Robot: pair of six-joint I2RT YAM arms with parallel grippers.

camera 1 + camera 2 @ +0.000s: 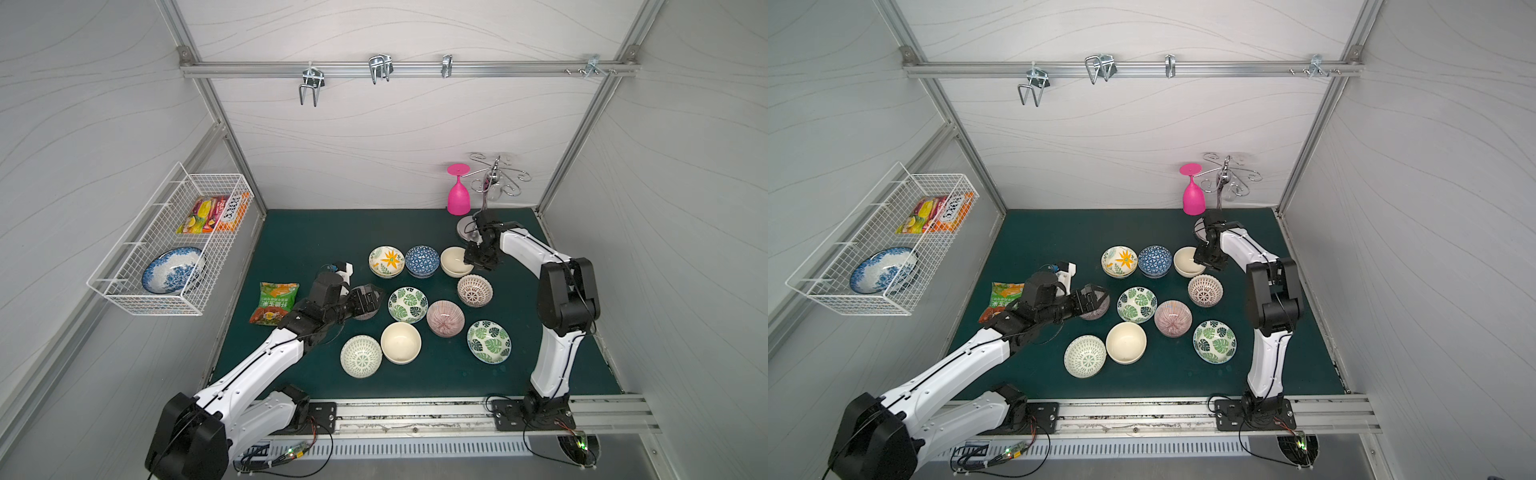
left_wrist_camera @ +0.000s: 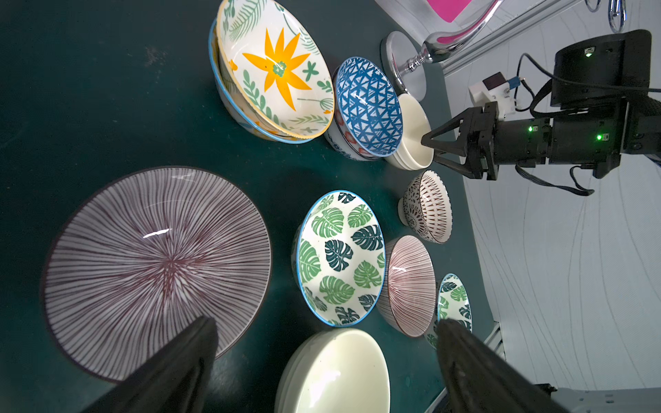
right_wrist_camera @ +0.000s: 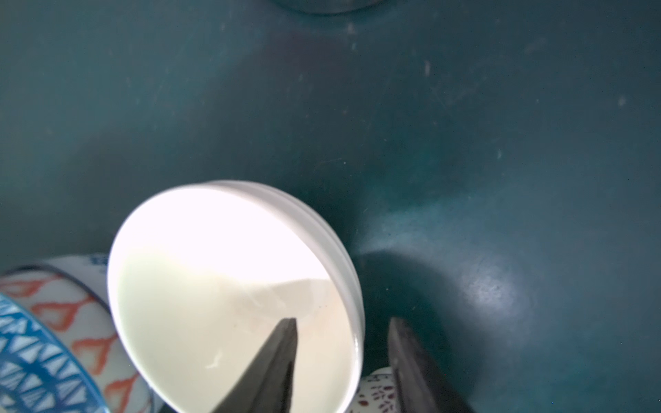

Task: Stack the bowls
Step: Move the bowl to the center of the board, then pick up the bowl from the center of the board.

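**What your cameras do not show you clearly**

In both top views the left gripper covers most of the pink-striped bowl at mid-frame; you get only its lower rim. In a top view the left arm hides part of the snack packet, and its print is too small to read. In the right wrist view the cream bowl is washed out white inside. The lower left corner cuts off the blue triangle bowl, and the lattice bowl is a sliver at the bottom edge. In the left wrist view the bottom edge cuts off a second cream bowl.
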